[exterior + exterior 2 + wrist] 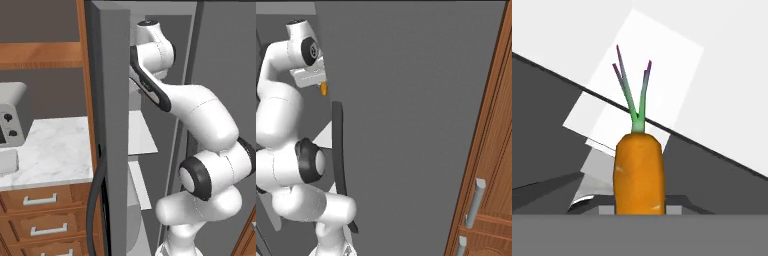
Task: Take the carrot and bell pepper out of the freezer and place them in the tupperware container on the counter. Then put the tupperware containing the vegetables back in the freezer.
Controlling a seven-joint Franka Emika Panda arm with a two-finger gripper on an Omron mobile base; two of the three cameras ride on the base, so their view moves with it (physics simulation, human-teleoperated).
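One of the two vegetables is in hand: the two-finger gripper (320,86) is clamped on the slim orange tapered carrot (639,172), whose green stalks point away from the hand in the hand view. In the right base view a small orange end of the carrot protrudes below the gripper, high up beside the tall grey freezer (111,100) door edge. The gripper and carrot are at the freezer's upper level, above its white inner shelves (142,132).

Remaining steps, judged from this state:
1. Carry the carrot to the white grey-veined marble counter (60,150), left of the freezer, and place it in the tupperware container.
2. Retrieve the bell pepper from the freezer.
3. Return the loaded container to the freezer.

The task is judged to be at an early stage.
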